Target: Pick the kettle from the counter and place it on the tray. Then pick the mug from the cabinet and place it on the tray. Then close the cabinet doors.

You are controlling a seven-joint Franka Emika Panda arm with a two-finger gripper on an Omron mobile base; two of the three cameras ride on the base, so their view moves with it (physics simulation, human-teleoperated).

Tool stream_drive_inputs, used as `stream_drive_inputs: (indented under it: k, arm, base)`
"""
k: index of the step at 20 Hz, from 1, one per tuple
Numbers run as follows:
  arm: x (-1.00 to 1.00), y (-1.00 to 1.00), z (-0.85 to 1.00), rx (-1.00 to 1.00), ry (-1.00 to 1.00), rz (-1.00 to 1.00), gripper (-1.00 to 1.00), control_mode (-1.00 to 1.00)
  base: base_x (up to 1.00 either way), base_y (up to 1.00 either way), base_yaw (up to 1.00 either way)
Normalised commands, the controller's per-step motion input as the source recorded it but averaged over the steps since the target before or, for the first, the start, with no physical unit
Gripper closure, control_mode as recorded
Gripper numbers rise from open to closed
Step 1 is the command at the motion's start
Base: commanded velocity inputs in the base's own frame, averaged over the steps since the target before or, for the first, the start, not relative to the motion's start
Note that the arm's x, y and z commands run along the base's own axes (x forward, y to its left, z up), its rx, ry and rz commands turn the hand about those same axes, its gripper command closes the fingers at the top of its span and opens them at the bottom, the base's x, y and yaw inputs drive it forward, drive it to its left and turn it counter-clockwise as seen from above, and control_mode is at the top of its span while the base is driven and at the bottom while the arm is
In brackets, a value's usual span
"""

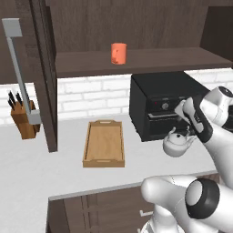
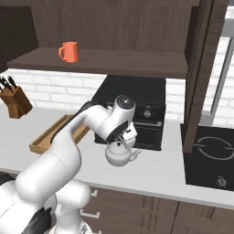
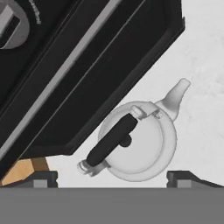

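Hand view: gripper [image 3: 112,177] spread wide, holding nothing, hovering above the kettle [image 3: 141,142], spout at 1 o'clock, handle running 1 to 7. Kettle sits on the counter [image 1: 27,159] just in front of the black oven [image 1: 159,102]. Tray [image 1: 104,144] lies at its 9 o'clock, well apart. Mug [image 1: 119,53] on cabinet shelf [image 1: 150,59].

From my right base camera the arm's wrist covers the top of the kettle [image 2: 119,155], but I can see the gripper's fingers there. My arm also hides most of the tray [image 2: 45,137]. The cabinet door [image 1: 45,73] runs off the top edge. The oven's [image 1: 159,102] knob markings are too small to read.
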Motion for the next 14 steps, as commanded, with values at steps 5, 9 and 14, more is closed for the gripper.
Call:
stream_drive_inputs:
  k: [5, 9, 14]
  arm:
    - [0.08, -0.04, -0.09, 0.01, 0.02, -0.06, -1.00, -1.00]
    - [0.10, -0.05, -0.26, 0.03, 0.00, -0.09, -1.00, -1.00]
    - [0.11, -0.04, -0.22, 0.05, 0.00, -0.07, -1.00, -1.00]
  base:
    - [0.00, 0.00, 0.00]
    - [0.00, 0.00, 0.00]
    - [0.00, 0.00, 0.00]
